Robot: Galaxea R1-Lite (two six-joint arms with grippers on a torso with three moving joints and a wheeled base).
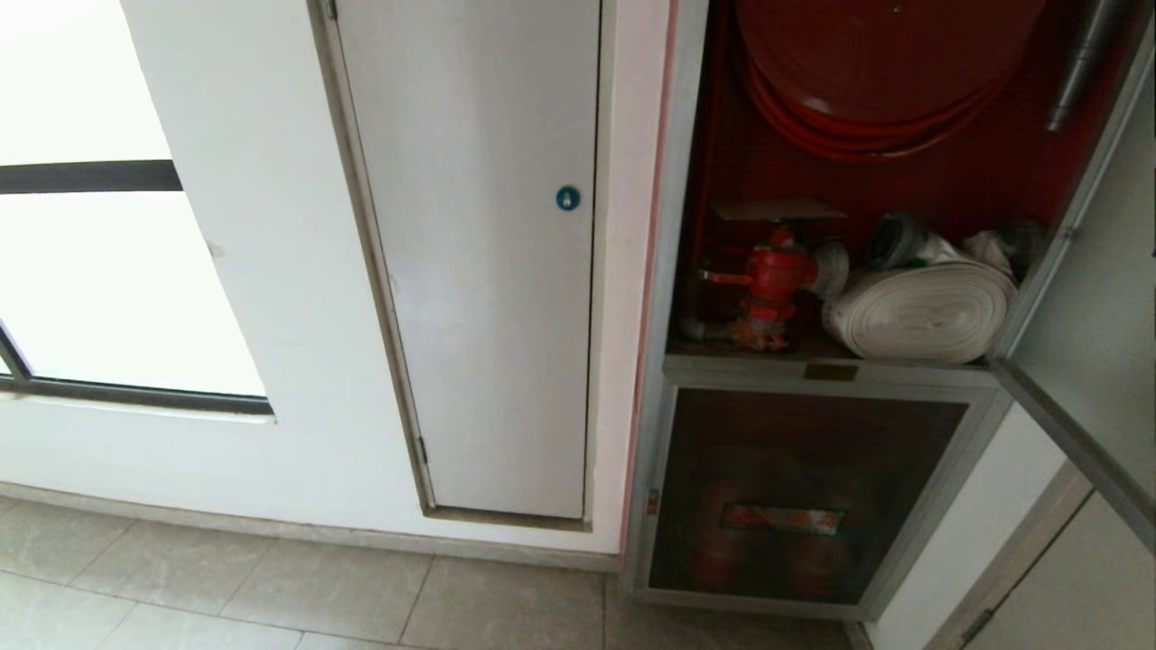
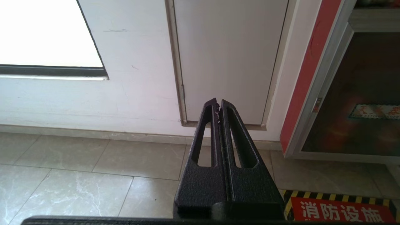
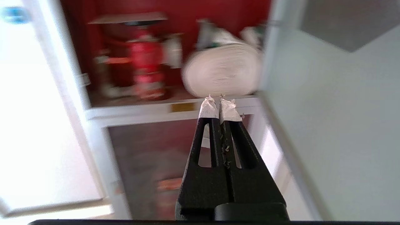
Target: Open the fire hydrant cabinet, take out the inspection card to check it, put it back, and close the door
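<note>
The fire hydrant cabinet (image 1: pixel 673 271) stands open, with its red hose coil (image 1: pixel 867 81), red valve (image 1: pixel 772 280) and white rolled hose (image 1: pixel 921 311) all showing. A thin flat sheet, the inspection card (image 1: pixel 778 209), lies level on top of the valve and is seen edge-on. The door (image 1: pixel 1084 334) is swung out to the right. Neither arm is in the head view. My right gripper (image 3: pixel 220 104) is shut and empty. Its white-taped tips point at the sill below the rolled hose (image 3: pixel 223 70), short of the cabinet, with the door (image 3: pixel 337 125) beside them. My left gripper (image 2: pixel 217 104) is shut and parked low, facing the wall.
A plain white door with a round blue lock (image 1: pixel 567 198) is left of the cabinet. Below the open part is a dark glass lower compartment (image 1: pixel 795 496). A window (image 1: pixel 90 280) is at the far left. A red floor sign with yellow-black stripes (image 2: pixel 340 209) lies on the tiles.
</note>
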